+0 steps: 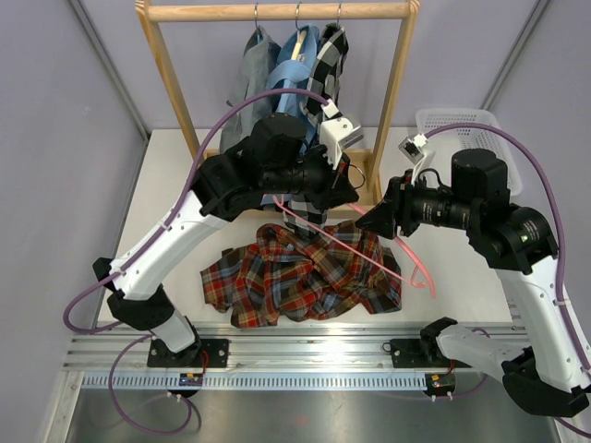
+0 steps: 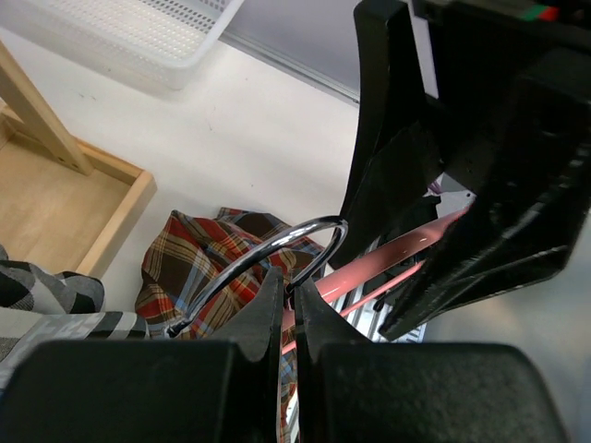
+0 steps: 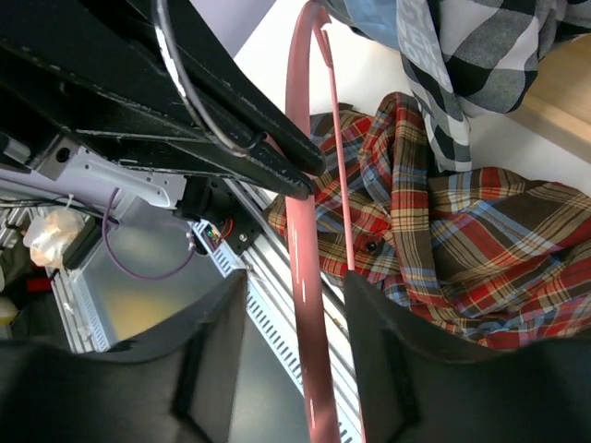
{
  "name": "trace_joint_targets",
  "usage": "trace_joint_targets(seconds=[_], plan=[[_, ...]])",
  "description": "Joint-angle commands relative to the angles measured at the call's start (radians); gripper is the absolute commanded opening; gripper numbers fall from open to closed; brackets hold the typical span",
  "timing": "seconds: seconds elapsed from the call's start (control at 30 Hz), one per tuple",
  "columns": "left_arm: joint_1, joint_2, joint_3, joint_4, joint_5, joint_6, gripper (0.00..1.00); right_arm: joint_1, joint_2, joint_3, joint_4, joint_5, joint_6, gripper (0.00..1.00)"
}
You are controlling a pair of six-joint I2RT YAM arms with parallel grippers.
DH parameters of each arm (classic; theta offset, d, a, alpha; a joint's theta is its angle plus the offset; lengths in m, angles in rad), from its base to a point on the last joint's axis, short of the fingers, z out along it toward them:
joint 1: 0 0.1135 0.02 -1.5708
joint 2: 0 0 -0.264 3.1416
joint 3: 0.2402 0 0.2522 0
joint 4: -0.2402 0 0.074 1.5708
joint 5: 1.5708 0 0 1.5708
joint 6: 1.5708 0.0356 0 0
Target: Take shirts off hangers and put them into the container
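We hold the pink hanger point(image 3: 297, 111).
Our left fingers point(image 2: 266, 314) pinch its hook point(image 2: 314, 223); the right fingers point(image 3: 212, 351), half open, straddle its rod point(image 3: 303, 277).

Top view: bright, even, diffuse lighting. The white surface point(image 1: 162, 166) carries only faint, soft shadows, and focus is sharp throughout.

Left wrist view: the left fingers point(image 2: 263, 314) are near-black, underexposed and blurred. A glare streak runs along the silver hook point(image 2: 268, 249).

Right wrist view: the right fingers point(image 3: 212, 369) are dark and out of focus. The plaid shirt point(image 3: 480, 231) beyond them is crisp and well lit.
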Motion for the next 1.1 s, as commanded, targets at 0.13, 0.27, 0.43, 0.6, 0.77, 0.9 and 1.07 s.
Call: trace_joint_targets(seconds=[0.13,0.27,0.43,0.6,0.77,0.9,1.07], plan=[[0.002,0.013,0.082,0.050,0.036,-0.005,0.00,0.015,0.005,-0.004,0.041,-0.018,-0.008,0.28],[0.000,0.021,0.084,0.058,0.031,-0.014,0.00,0.017,-0.003,-0.009,0.037,-0.006,-0.008,0.14],[0.002,0.032,0.084,0.058,0.034,-0.025,0.00,0.018,-0.007,-0.013,0.032,-0.001,-0.011,0.09],[0.000,0.018,0.047,0.070,0.027,-0.033,0.32,0.020,-0.010,-0.018,0.031,0.005,-0.011,0.00],[0.000,-0.066,-0.053,0.154,-0.019,-0.047,0.63,0.020,-0.017,-0.030,0.032,0.013,-0.011,0.00],[0.000,-0.105,-0.082,0.170,-0.053,-0.060,0.99,0.020,-0.018,-0.035,0.034,0.019,-0.011,0.00],[-0.001,-0.177,-0.114,0.174,-0.151,-0.094,0.99,0.020,-0.027,-0.029,0.026,0.040,-0.012,0.00]])
